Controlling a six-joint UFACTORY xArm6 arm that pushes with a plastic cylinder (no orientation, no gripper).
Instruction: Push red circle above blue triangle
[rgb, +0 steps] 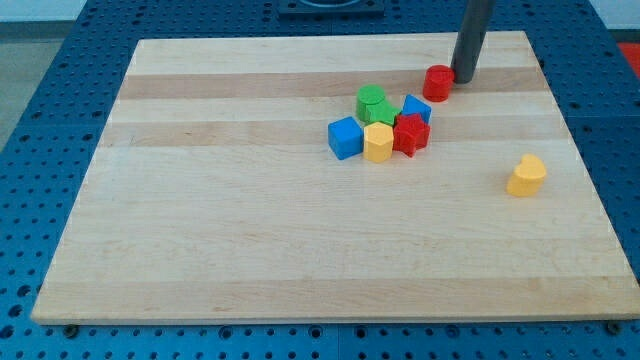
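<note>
The red circle (437, 83) is a small red cylinder near the view's top right of the wooden board (250, 230). The blue triangle (417, 108) lies just below and left of it, partly hidden behind a red star (410, 134). My tip (464, 78) is the lower end of a dark rod and stands right beside the red circle on its right side, touching or nearly touching it.
A cluster sits left of the blue triangle: a green block (373, 104), a blue cube (345, 138), a yellow hexagon (378, 142) and the red star. A yellow heart (527, 175) lies alone at the view's right. The board's top edge is close above my tip.
</note>
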